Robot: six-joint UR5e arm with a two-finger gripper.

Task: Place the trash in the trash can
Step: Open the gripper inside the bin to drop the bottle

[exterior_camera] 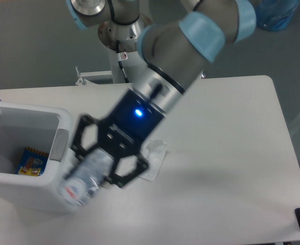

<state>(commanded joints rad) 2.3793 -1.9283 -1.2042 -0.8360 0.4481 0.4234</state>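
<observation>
Camera view from above the desk: we see the arm reaching down from its base at the top of the frame, its grey link with light blue joint caps slanting toward the lower left. The black end effector, blurred by motion, is raised above the desk with a blue light lit on its wrist. Its fingers are closed around the crushed clear bottle, which points down and to the left, its label end just over the near right corner of the white trash can. The can stands at the left edge of the desk; a yellow and blue packet lies inside on its bottom. The crumpled white wrapper lies on the white desk, just right of the end effector and partly hidden by it. Beyond the desk we see grey floor, with a blue bag-like thing at the upper right.
</observation>
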